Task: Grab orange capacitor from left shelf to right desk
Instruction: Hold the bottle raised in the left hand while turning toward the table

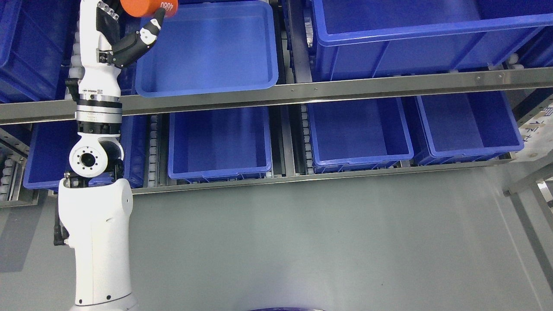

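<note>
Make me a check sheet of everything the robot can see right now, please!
Surface: grey floor, bare where it shows.
Job's things: orange capacitor at the top edge, held up by the left hand.
Clutter: nothing seen.
Hands: left hand shut on the capacitor; right hand not in view.
Cables: a short black one beside the left arm.
Surroundings: metal shelf rail, shallow blue tray above it, blue bins below, all looking empty.

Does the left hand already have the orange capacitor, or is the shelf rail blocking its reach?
Probably yes. The left hand reaches above the metal shelf rail, and its fingers wrap the orange capacitor at the frame's top edge, beside the shallow blue tray. Nothing appears to block it.
</note>
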Robot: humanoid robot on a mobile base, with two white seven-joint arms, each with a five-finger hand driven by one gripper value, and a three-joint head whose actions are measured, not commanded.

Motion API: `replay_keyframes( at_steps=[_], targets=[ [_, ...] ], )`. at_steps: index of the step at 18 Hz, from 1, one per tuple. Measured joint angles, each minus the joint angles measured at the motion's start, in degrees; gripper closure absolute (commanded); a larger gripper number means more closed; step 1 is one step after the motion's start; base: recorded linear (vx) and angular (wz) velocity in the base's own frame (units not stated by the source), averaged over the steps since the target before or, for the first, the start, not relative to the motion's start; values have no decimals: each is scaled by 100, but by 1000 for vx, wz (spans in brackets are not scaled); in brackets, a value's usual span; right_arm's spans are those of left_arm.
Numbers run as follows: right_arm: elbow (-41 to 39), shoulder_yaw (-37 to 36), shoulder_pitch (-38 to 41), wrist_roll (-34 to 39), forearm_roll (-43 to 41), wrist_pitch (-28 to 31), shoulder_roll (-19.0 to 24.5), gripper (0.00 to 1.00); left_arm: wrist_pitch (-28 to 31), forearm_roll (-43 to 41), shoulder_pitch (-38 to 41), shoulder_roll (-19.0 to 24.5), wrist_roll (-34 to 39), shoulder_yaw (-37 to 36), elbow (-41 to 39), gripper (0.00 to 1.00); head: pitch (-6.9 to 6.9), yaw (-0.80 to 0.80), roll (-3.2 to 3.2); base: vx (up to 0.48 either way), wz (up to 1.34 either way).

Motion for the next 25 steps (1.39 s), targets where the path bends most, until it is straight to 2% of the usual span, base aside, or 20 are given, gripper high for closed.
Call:
replay_keyframes(
  at_steps=[12,25],
  targets=[
    [0,0,-1,1,0,-1,0,0,-19,0,-186,-69,0,38,-536,96,0,0,0,-36,-273],
    [0,0,2,0,0,-1,0,0,-39,0,-561,-135,2,-29,-787,96,0,0,0,-39,-740]
  ],
)
